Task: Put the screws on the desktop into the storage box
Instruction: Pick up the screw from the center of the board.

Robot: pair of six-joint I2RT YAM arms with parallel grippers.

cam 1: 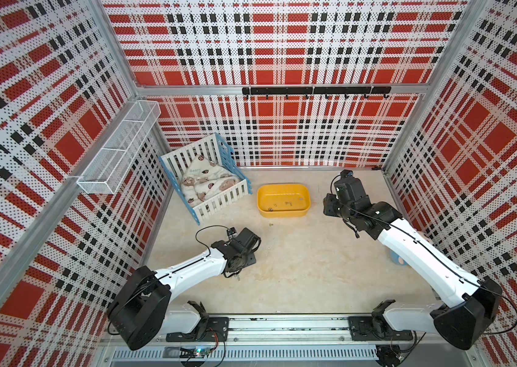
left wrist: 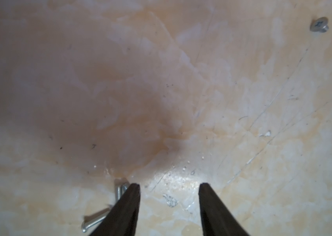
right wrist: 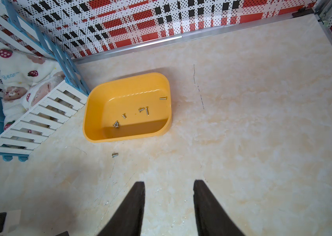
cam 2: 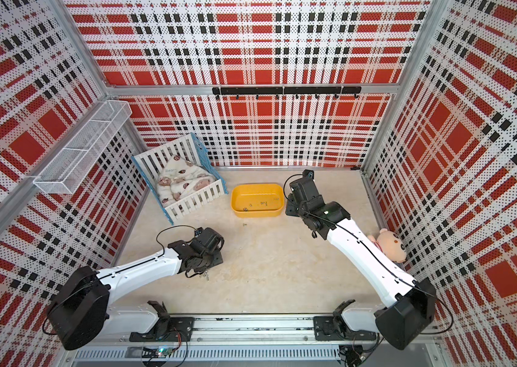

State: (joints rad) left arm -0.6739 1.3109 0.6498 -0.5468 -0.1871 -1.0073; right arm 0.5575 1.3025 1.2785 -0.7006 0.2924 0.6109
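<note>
1. Okay, left hand (left wrist: 169, 185): fingers apart, nothing between them, sitting low over the worktop (left wrist: 242, 102).
2. The nearest screws (left wrist: 119, 189) are a small cluster outside the gap, right against the outer side of one finger. That finger partly hides them, so we cannot count them.
3. A lone screw (right wrist: 115, 155) lies well ahead of the left hand, just short of the storage box (right wrist: 140, 128).
4. Right hand (right wrist: 169, 181): fingers apart and empty, held above the worktop. The lone screw lies between it and the storage box, which sits further ahead and off to one side. We see several screws already lying on the box floor.
5. Risk: if the left hand closes where it is, we expect it to pinch air, because the cluster sits outside the gap.
6. Risk: a sideways shift to centre on the cluster could let the finger sweep the screws and scatter them.
7. Risk: the screws are tiny and bunched. A grip may take two at once and drop one on the way to the box.
8. Risk: the lone screw is close to the box wall. A finger coming down there could clip the wall and shove the box.
9. Risk: if both hands go for that screw, the arms could collide.
</note>
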